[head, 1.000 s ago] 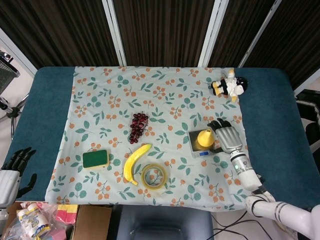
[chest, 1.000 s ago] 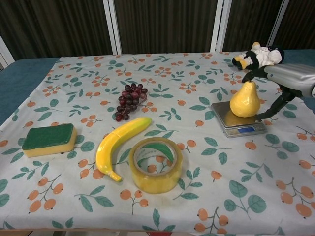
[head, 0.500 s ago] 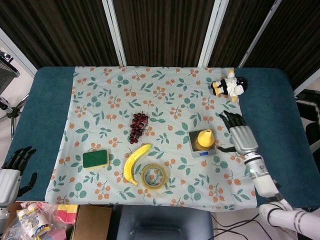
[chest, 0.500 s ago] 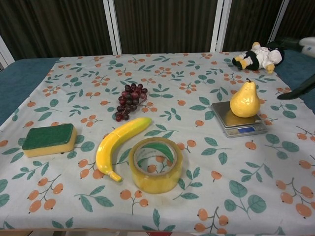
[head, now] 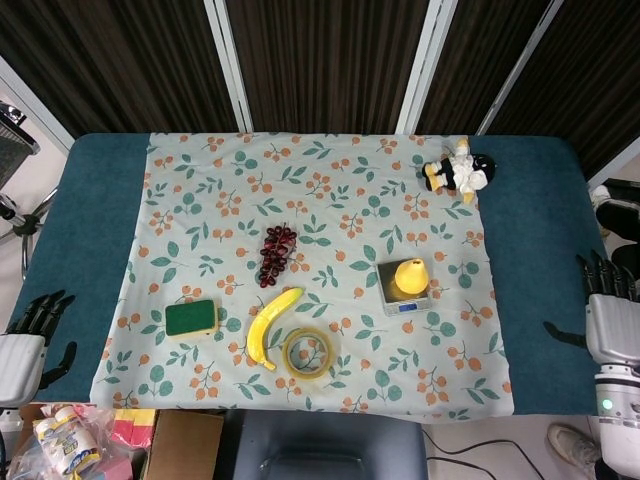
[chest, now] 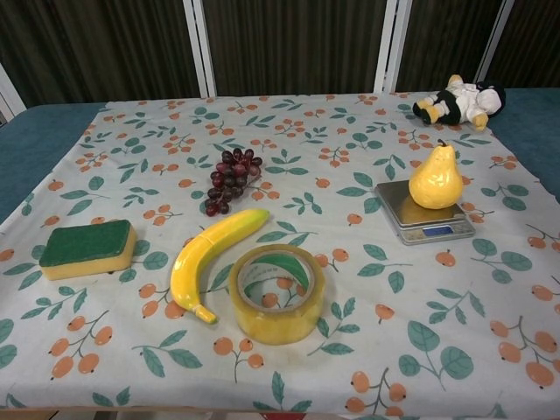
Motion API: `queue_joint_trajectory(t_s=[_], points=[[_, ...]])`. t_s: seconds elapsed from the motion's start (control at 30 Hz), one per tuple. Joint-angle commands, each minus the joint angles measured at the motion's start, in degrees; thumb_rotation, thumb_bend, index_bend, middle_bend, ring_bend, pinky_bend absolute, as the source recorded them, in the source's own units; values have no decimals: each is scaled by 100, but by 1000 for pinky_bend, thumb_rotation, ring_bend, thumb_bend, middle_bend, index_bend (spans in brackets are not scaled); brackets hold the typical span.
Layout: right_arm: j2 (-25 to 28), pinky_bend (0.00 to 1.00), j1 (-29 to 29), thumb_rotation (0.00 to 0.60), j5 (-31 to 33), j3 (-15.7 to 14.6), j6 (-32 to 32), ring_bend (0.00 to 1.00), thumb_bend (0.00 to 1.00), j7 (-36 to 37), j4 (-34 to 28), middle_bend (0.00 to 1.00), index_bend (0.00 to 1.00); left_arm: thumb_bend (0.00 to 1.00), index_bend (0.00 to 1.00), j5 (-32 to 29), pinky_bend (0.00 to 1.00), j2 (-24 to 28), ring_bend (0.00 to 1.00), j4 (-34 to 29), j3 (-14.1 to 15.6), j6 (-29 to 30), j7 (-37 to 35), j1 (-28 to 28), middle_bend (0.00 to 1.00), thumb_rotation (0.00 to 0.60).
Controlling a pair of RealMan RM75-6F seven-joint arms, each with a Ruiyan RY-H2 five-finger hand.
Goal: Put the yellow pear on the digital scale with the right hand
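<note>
A blue table (head: 540, 190) is covered by a pale cloth (head: 200, 210) printed with green leaves and orange berries. The digital scale (head: 404, 290) sits on the cloth and serves as the landmark here. The yellow pear (head: 410, 275) stands upright on the scale's metal platform, stem up, with nothing touching it; in the chest view the pear (chest: 436, 178) rests toward the back of the platform, and the scale (chest: 424, 213) shows its small blue display on the front edge. Well to the right of the scale, off the cloth and near the table's right edge, the right hand (head: 611, 318) hangs empty with its dark fingers apart and pointing away from the robot. Far to the left of the scale, over the table's left end, the left hand (head: 28, 343) is also empty, its fingers spread. A roll of yellow tape (head: 308, 352) lies flat to the left of the scale and nearer the robot, and a banana (head: 270, 324) lies just beside the tape on its far-left side. Further left of the scale is a green and yellow sponge (head: 191, 318). A bunch of dark red grapes (head: 276, 252) lies to the left of the scale and slightly further from the robot. A small plush toy (head: 458, 170) in black, white and yellow lies beyond the scale, near the cloth's far right corner.
</note>
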Motion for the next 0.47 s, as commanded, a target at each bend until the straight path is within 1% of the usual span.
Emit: queue_joint_trajectory(t_s=[0.03,0.17,0.23,0.47], points=[[81,89,-23,600,-85,-47,-85,0,185,50,-24,0,0,431,151,-87,366,-24,104,4,-35,-70,59,-28,96,600],[109,89,-82,600,-183,-45,-46,0,184,98,-75,0,0,431,151,-173,367,-39,103,-7,-86,-141,91,-74,96,600],[102,89,-108,600,-228,-35,-2,0,185,105,-87,0,0,431,151,-133,367,-19,103,-21,-35,-71,79,-12,96,600],[35,89,-143,600,-322,-21,9,0,185,33,-52,0,0,432,151,-93,367,-23,103,6,-15,38,51,49,96,600]])
